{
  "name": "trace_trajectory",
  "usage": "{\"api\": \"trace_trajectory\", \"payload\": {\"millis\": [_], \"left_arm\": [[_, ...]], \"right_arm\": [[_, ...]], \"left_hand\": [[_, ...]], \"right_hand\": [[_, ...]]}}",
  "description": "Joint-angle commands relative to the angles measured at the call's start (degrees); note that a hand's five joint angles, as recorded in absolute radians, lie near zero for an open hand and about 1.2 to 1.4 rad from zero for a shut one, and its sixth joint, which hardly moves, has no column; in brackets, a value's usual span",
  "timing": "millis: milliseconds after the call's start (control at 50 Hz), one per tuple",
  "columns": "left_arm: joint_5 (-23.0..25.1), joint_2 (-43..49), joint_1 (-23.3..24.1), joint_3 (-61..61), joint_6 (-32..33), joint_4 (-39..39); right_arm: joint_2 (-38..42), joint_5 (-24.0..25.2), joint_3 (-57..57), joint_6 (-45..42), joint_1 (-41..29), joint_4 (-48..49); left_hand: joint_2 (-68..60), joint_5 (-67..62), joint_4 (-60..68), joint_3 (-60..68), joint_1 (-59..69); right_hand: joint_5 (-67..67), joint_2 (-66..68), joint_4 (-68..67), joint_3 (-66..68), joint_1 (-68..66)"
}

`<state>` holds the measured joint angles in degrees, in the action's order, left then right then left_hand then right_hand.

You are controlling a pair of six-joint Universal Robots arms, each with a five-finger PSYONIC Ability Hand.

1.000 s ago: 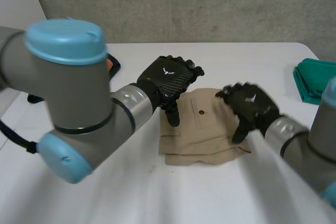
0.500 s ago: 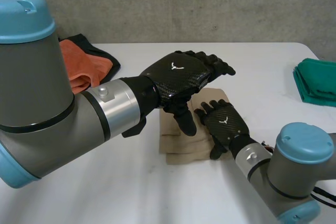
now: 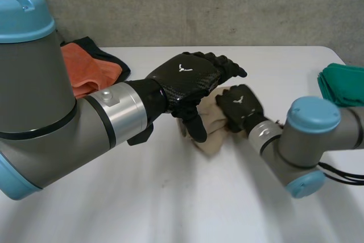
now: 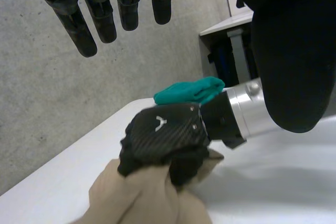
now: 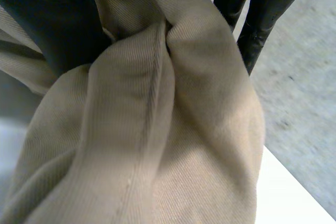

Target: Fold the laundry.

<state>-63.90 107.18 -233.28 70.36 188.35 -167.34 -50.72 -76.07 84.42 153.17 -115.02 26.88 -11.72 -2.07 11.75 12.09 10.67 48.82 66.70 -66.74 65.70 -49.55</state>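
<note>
A beige garment [image 3: 211, 122] lies bunched in the middle of the white table [image 3: 170, 197]. My right hand [image 3: 241, 109] has its fingers curled into the cloth and grips a bunch of it [image 4: 142, 198]; in the right wrist view the beige fabric [image 5: 157, 129] is gathered between thumb and fingers [image 5: 257, 19]. My left hand [image 3: 190, 81] hovers just above and to the left of the garment, its fingers [image 4: 86, 30] straight and holding nothing.
An orange cloth on a dark one [image 3: 85, 69] lies at the table's far left. A folded green cloth [image 3: 341, 86] sits at the far right edge. A grey wall runs behind the table.
My right hand has closed on the beige garment and pulled it up into a bunch. It lay flat and folded before. The left hand stays open, nearly still.
</note>
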Motion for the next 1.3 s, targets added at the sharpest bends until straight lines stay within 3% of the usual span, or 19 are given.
{"api": "trace_trajectory", "payload": {"millis": [20,100,180,300,400,540,800,1100,1120,1160,1180,1300], "left_arm": [[0.0,-0.1,-0.4,0.0,0.0,0.0],[0.0,0.0,-0.6,0.0,-0.1,0.0],[0.0,0.0,-0.7,0.0,-0.1,0.0],[0.0,-0.1,-0.8,0.0,-0.1,0.0],[0.0,-0.2,-0.8,0.0,-0.2,0.0],[-0.1,-0.4,-0.6,0.1,-0.2,0.0],[-0.5,0.2,-0.6,0.5,-0.1,0.0],[-1.1,0.0,-0.6,0.7,-0.3,0.0],[-1.1,0.0,-0.6,0.7,-0.3,0.0],[-1.0,0.0,-0.6,0.7,-0.3,0.0],[-1.1,0.0,-0.6,0.7,-0.3,0.0],[-1.1,-0.2,-0.5,0.8,-1.1,0.0]], "right_arm": [[-0.8,6.2,-3.5,-1.2,11.8,-2.9],[-0.8,15.6,-8.0,-2.5,18.0,-2.8],[-0.1,20.8,-15.0,-1.8,23.1,-2.5],[3.4,22.3,-26.2,4.5,28.5,-1.1],[8.1,26.1,-35.4,15.0,35.2,4.4],[14.6,28.5,-41.6,22.1,40.3,9.9],[27.2,32.6,-43.3,21.2,47.6,10.7],[25.8,36.4,-38.5,18.1,52.3,9.6],[25.8,36.4,-38.3,18.0,52.4,9.4],[25.7,36.4,-38.0,18.0,52.4,8.5],[25.2,36.4,-37.6,17.8,52.4,7.4],[21.4,33.5,-35.6,13.8,52.5,1.0]], "left_hand": [[0.5,0.8,-0.5,-0.9,0.6],[0.3,0.7,-0.4,-0.7,0.7],[0.3,0.7,-0.4,-0.7,0.7],[0.3,0.7,-0.4,-0.7,0.7],[0.3,0.7,-0.4,-0.7,0.7],[0.3,0.7,-0.4,-0.7,0.7],[0.3,0.7,-0.4,-0.7,0.7],[0.3,0.7,-0.4,-0.7,0.7],[0.3,0.7,-0.4,-0.7,0.7],[0.3,0.7,-0.4,-0.7,0.7],[0.3,0.7,-0.4,-0.7,0.7],[0.3,0.7,-0.4,-0.7,0.7]], "right_hand": [[21.2,13.3,-13.3,14.3,-30.4],[21.2,13.3,-13.3,14.3,-30.4],[21.2,13.3,-13.3,14.3,-30.4],[21.2,13.3,-13.3,14.3,-30.4],[21.2,13.3,-13.3,14.3,-30.4],[21.2,13.3,-13.3,14.3,-30.4],[21.2,13.3,-13.3,14.3,-30.4],[21.2,13.3,-13.3,14.3,-30.4],[9.8,1.9,-1.8,2.9,-19.0],[-33.5,-41.4,41.4,-40.4,24.3],[-48.8,-56.7,56.7,-55.7,39.6],[-48.8,-56.7,56.7,-55.7,39.6]]}}
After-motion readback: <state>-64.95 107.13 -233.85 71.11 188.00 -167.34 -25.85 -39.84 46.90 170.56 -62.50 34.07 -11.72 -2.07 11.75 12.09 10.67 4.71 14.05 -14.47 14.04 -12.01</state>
